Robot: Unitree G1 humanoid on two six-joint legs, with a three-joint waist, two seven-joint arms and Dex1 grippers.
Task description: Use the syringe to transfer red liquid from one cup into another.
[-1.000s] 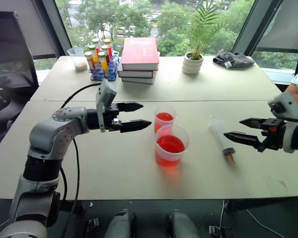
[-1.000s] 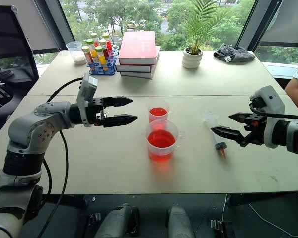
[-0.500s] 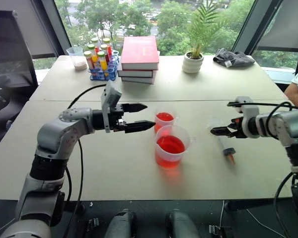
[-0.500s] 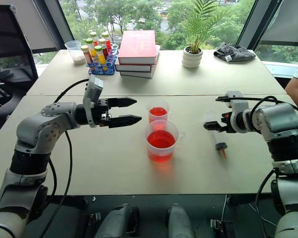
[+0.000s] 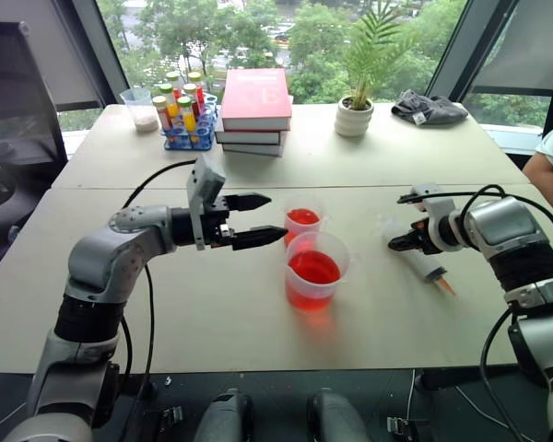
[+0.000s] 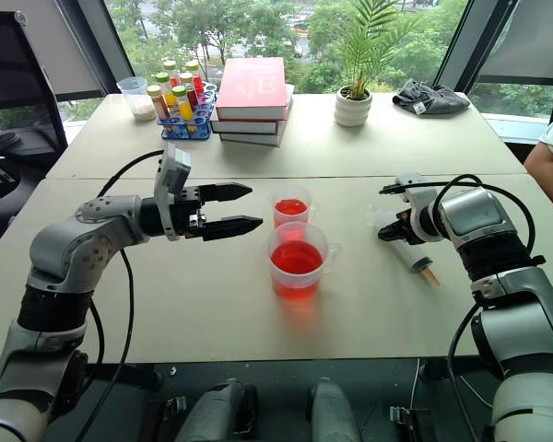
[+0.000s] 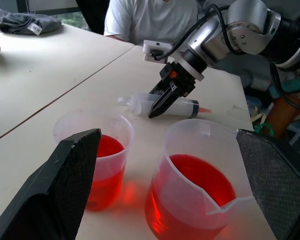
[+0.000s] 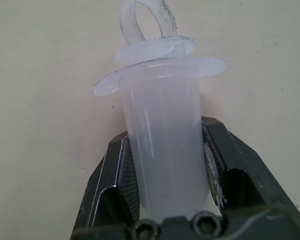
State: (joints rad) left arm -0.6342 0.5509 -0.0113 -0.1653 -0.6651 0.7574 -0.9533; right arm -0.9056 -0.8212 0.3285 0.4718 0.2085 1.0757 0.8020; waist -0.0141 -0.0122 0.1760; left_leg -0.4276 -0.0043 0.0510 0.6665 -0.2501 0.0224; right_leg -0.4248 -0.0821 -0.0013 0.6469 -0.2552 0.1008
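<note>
Syringe [image 8: 162, 150] barrel, clear plastic and wide, sits clamped between the black jaws of the right gripper [image 5: 401, 241], which close on it near the flanged plunger end. It lies on the pale surface [image 5: 212, 313] at the right, its short orange-red tip [image 5: 446, 287] pointing toward the near right. Left of it stand two clear plastic cups, touching or nearly so: the larger cup [image 5: 315, 272], with flared rim and pouring lip, holds translucent red liquid [image 5: 313, 268] to over half; the smaller narrow cup [image 5: 303, 221], just behind it, also holds red liquid. The left gripper [image 5: 269, 219] hovers level just left of the cups, jaws spread wide, gripping nothing.
</note>
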